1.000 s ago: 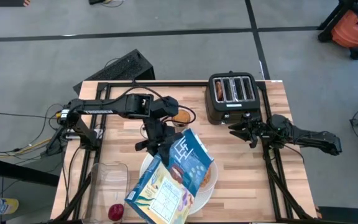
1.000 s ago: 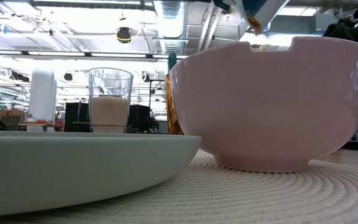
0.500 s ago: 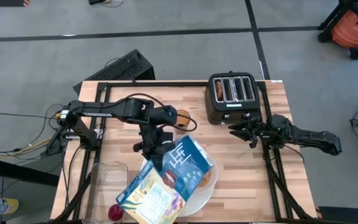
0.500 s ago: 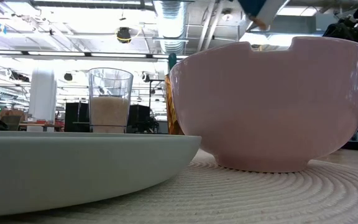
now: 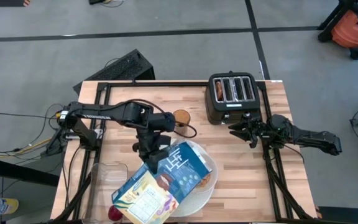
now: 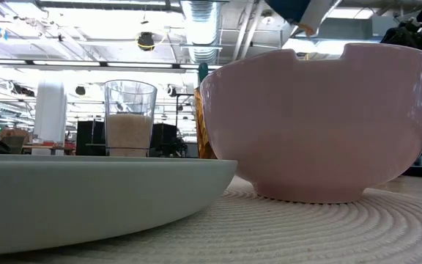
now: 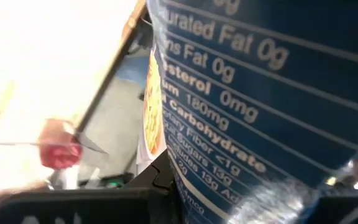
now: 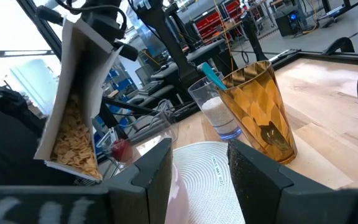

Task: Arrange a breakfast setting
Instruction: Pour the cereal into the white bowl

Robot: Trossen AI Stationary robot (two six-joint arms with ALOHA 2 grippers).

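My left gripper is shut on the blue cereal box, which hangs tilted above the large white plate. In the right wrist view the box has its open end low, and orange flakes show inside it. The pink bowl stands beside the plate in the low view. The red apple lies at the near left. A blue-handled spoon stands in the amber glass. My right gripper waits open at the right, beside the toaster. My left gripper holds the cereal box by its upper, far end, the nutrition side panel lying right by the fingers. The fingers come slanting down from the table's far left. The box is lifted clear and tilted, its open end lowest.
A black toaster stands at the far right. An amber glass stands at the far middle, next to the clear glass. A clear plastic tub sits at the near left, by the apple.
My left gripper has moved a little toward the near edge and rolled. The box has turned with it: its lower end has swung toward the table's left and it lies flatter over the plate. A falling flake seen above the bowl a second ago is gone.
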